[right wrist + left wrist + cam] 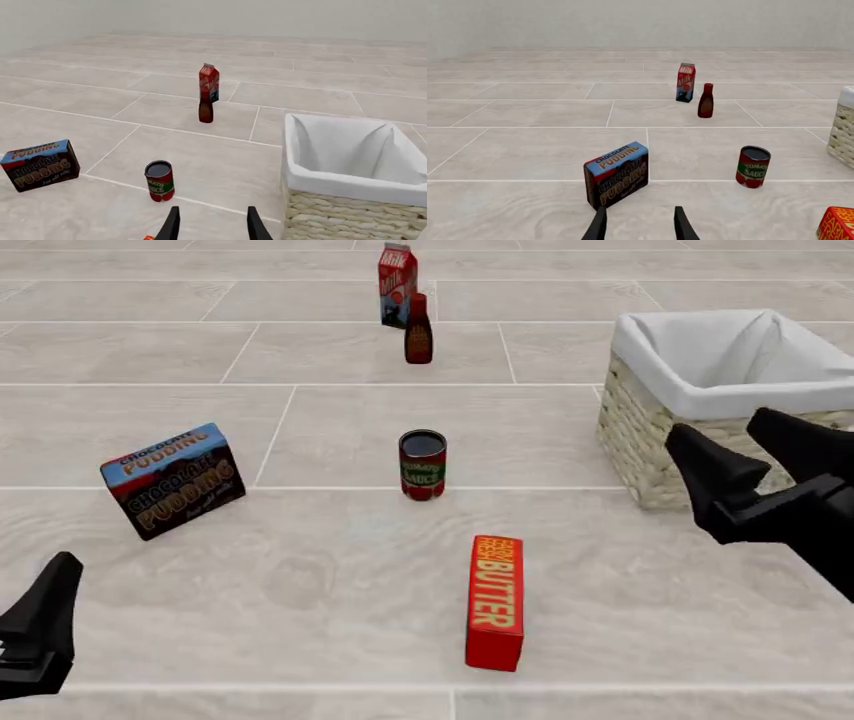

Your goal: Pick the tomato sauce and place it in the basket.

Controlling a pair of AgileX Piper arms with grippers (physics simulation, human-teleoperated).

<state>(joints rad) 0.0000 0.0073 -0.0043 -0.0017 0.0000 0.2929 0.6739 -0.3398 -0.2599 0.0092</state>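
Left wrist view: my left gripper [639,225] is spread and empty. The tomato sauce [752,166] stands upright, off to one side past the pudding box [616,174].

Front view: the can sits mid-table, well apart from the basket [638,455]; butter box [495,601] lies nearer me. My right gripper [757,448] hangs open beside the basket.

Right wrist view: nothing between the fingers [172,224]. I judge the tin rigid, smooth, likely slippery, fairly light; I'd pinch mid-label across the body.

Red-and-green tomato sauce [422,465], pale straw basket [641,430] lined white.
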